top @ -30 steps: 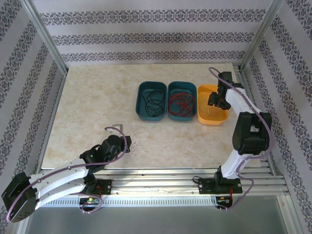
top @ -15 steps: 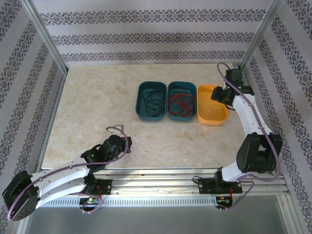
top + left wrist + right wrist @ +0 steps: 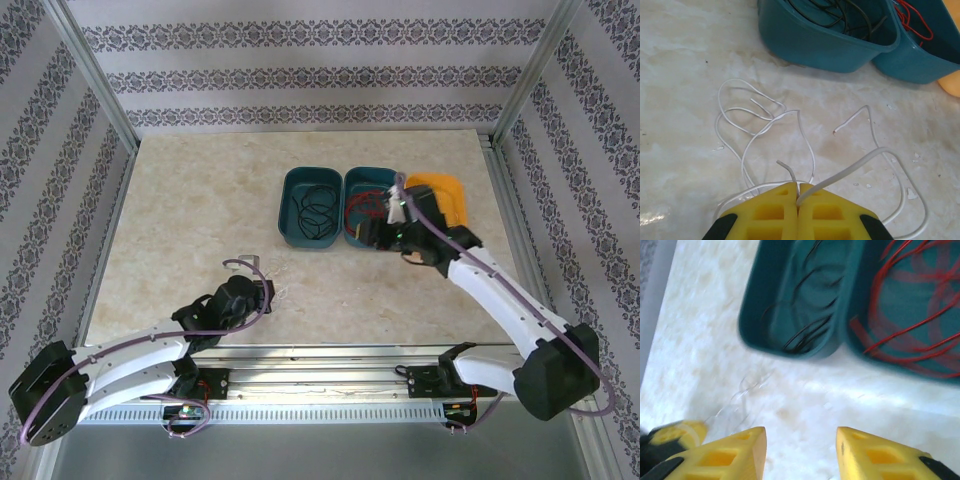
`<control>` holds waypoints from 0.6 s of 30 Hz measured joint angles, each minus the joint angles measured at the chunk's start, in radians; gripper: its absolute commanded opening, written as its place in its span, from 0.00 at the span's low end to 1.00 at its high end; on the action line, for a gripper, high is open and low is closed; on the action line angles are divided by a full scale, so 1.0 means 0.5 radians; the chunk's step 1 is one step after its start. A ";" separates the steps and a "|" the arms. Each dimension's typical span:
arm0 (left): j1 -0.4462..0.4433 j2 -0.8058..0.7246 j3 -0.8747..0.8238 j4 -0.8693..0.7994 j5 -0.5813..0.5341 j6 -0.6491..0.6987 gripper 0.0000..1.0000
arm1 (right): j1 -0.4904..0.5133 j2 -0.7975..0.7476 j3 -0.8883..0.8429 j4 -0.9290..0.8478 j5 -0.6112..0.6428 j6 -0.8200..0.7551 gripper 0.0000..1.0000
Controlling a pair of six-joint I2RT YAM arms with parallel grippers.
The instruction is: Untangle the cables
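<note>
Just ahead of the left fingers [image 3: 798, 196], the white cable [image 3: 765, 131] sprawls in loose loops on the counter [image 3: 685, 60], one strand pinched between their closed tips (probably to draw it clear). Beyond it the black cable [image 3: 314, 210] and red cable [image 3: 362, 210] lie sorted in separate teal bins [image 3: 830, 45], by whose near wall the right fingers [image 3: 385, 233] hang part-open and empty.

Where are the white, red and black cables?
white cable [image 3: 850, 167]: left wrist view, thick near strand
red cable [image 3: 362, 207]: top external view, coiled loops
black cable [image 3: 318, 212]: top external view, coiled loops
</note>
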 measured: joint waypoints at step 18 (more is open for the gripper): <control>0.000 0.218 0.077 0.179 0.039 0.013 0.00 | 0.666 0.572 -0.072 0.534 -0.098 0.284 0.34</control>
